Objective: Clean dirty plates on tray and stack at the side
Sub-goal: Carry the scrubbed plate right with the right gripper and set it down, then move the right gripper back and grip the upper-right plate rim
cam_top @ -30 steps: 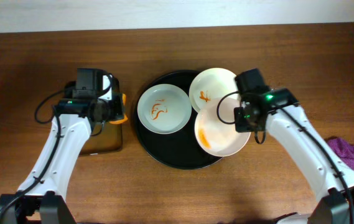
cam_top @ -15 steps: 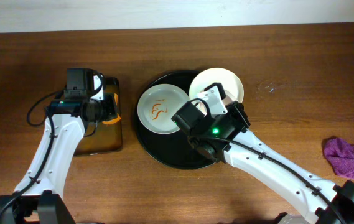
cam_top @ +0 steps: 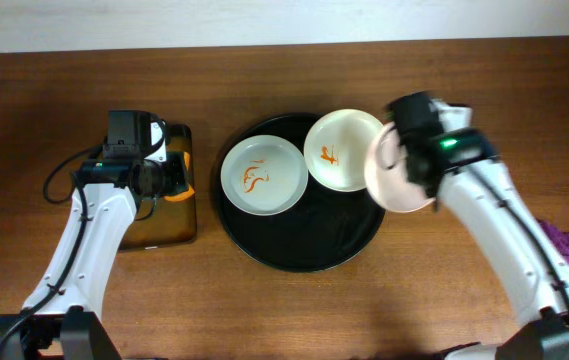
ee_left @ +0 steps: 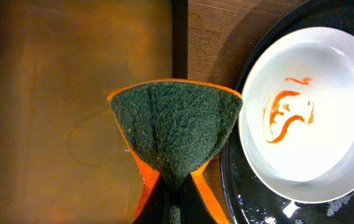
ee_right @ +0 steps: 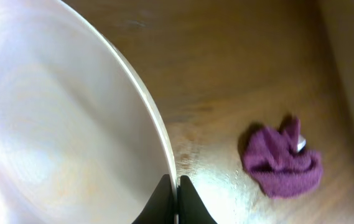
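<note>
While tilted, plate [cam_top: 392,186] at tray [cam_top: 294,246] edge.

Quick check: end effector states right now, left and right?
Left end effector: closed, holding the green-and-orange scouring sponge.
Right end effector: closed on the rim of the white round plate.

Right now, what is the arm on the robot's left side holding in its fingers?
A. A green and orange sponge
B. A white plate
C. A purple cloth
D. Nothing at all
A: the left wrist view shows the sponge pinched between the left fingers; the right fingers grip a plate, and the purple cloth lies on the table.
</note>
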